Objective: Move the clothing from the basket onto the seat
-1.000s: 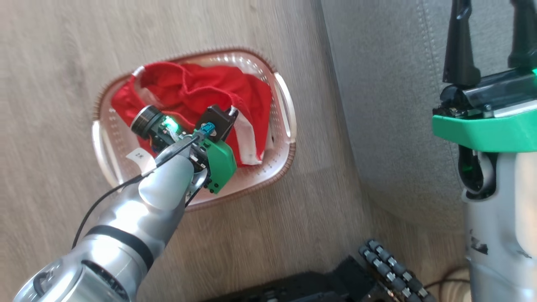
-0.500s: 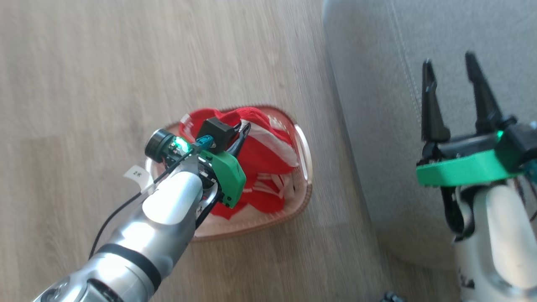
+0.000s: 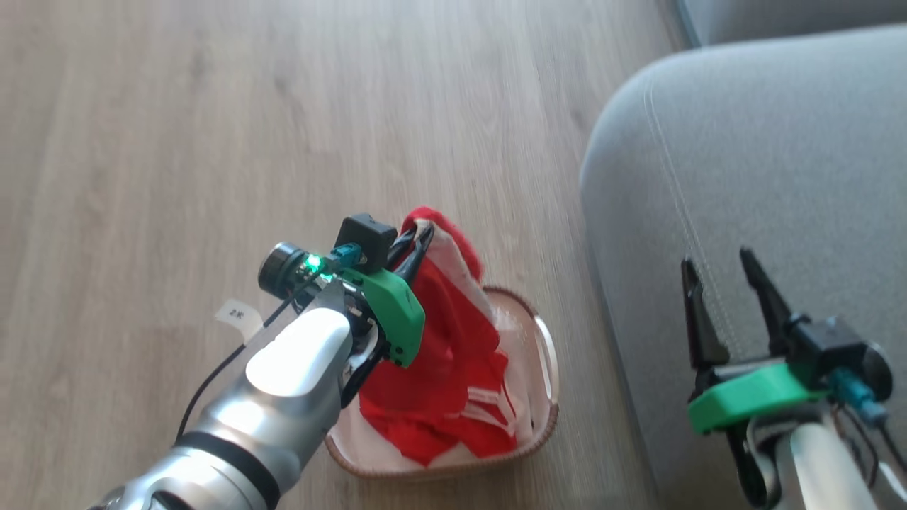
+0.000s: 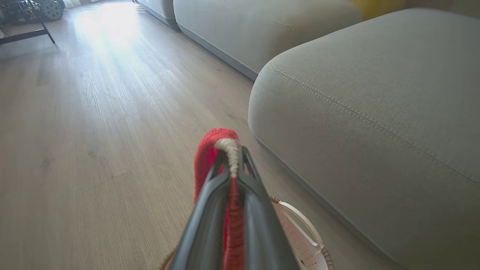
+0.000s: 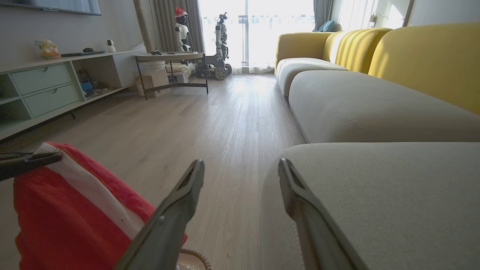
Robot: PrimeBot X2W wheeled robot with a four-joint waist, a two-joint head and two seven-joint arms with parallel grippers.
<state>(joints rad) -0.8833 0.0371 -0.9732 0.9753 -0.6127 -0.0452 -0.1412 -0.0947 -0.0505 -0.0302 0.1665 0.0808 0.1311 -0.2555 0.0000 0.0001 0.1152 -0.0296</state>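
Clothing (image 3: pixel 439 368) clamped in left pincer (image 3: pixel 418 237), hanging into basket (image 3: pixel 528 333) | right pincer (image 3: pixel 716 258) wide, by seat (image 3: pixel 765 142) edge

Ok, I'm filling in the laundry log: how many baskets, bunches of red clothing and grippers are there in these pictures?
Basket: 1
Bunch of red clothing: 1, garments inside cannot be told apart
Grippers: 2, left gripper shut on the bunch, right gripper open
Total: 4

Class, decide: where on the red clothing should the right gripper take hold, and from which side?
Probably the hanging mid-section of the clothing, below the left gripper pinching its trimmed top edge. Come from the seat side with the open right gripper: the fabric drapes free there, above the basket.
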